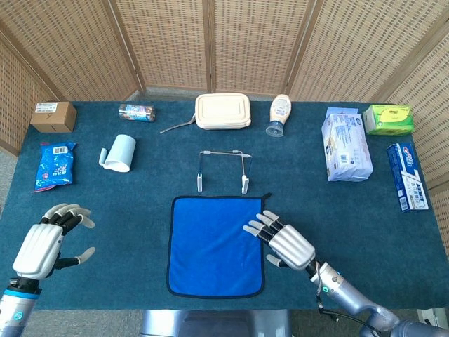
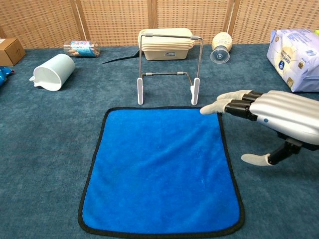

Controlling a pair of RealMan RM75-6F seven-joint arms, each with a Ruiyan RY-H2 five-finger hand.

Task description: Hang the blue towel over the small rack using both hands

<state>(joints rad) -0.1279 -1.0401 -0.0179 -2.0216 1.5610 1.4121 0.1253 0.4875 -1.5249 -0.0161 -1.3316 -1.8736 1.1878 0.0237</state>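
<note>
The blue towel (image 1: 216, 244) (image 2: 160, 169) lies flat on the table, black-edged, just in front of the small wire rack (image 1: 223, 168) (image 2: 169, 67). My right hand (image 1: 286, 240) (image 2: 271, 117) hovers open at the towel's right edge, fingers stretched toward its far right corner, thumb apart, nothing held. My left hand (image 1: 48, 242) is open far to the left of the towel, near the table's front left; the chest view does not show it.
Behind the rack sit a cream lunchbox (image 1: 223, 111) and a squeeze bottle (image 1: 278, 114); to its left lies a white mug (image 1: 119, 152) on its side. A cardboard box (image 1: 52, 116), blue snack bag (image 1: 55, 165), tissue pack (image 1: 346, 144), green box (image 1: 387, 119) and toothpaste box (image 1: 407, 175) line the sides.
</note>
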